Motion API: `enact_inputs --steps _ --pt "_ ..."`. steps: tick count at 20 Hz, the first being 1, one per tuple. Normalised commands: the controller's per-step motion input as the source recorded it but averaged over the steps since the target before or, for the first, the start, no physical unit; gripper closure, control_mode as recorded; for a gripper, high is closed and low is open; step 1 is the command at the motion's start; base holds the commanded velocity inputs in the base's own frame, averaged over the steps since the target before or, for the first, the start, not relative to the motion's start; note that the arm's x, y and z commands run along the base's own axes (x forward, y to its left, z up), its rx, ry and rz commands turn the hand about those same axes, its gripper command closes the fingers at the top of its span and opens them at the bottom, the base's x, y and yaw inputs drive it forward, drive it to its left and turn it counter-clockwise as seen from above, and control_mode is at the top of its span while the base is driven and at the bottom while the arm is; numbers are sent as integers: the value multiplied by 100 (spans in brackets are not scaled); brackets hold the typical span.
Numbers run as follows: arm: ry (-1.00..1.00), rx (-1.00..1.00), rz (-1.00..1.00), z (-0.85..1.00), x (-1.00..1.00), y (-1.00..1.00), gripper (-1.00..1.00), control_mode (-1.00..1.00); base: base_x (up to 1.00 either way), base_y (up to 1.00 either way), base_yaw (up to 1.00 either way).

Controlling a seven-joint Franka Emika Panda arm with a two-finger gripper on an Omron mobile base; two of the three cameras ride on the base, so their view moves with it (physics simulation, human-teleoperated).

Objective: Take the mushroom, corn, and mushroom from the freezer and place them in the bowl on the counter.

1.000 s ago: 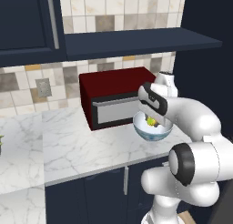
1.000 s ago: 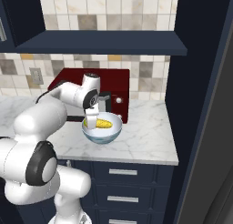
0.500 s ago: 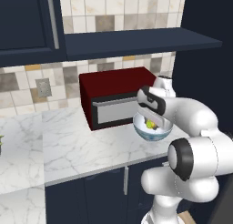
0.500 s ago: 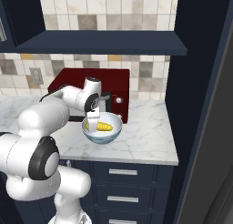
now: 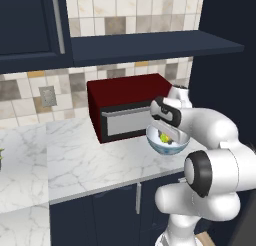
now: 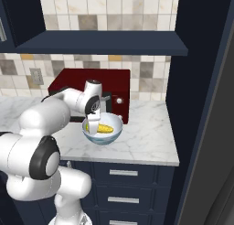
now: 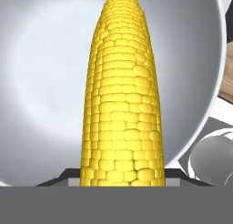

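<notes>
The yellow corn (image 7: 120, 95) lies lengthwise inside the whitish bowl (image 7: 41, 82), and my gripper (image 7: 120, 175) is shut on its near end, one dark tip on each side. From the right base view the gripper (image 6: 93, 122) reaches down into the pale blue-grey bowl (image 6: 114, 123) on the marbled counter (image 6: 146, 141), with the corn (image 6: 106, 128) lying across the bowl. In the left base view the bowl (image 5: 170, 147) sits under my hand, the corn (image 5: 164, 137) peeking out. No mushroom is in view. The freezer (image 6: 221, 141) is a dark grey slab at the far right.
A dark red microwave (image 5: 120, 102) stands right behind the bowl, against the tiled wall. A navy shelf (image 6: 105, 42) hangs overhead. A tall navy panel (image 6: 194, 82) bounds the counter on the right. Drawers with silver handles (image 6: 123, 173) sit below.
My hand has sunk a little lower into the bowl with the corn still in its grip. The bowl and microwave have stayed put.
</notes>
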Motion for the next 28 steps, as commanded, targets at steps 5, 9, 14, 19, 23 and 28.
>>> enact_inputs --steps 5,9,14,19,23,28 --pt "0 0 0 -8 0 0 100 -100 0 0 0" --pt "0 0 0 -5 0 0 -100 -100 0 0 0" --pt "0 0 0 -2 1 0 -100 -100 0 0 0" --pt "0 0 0 0 0 0 -100 -100 0 0 0" --pt "0 0 0 15 -2 0 -100 -100 0 0 0" --pt "-4 0 0 44 -29 0 -100 -100 0 0 0"
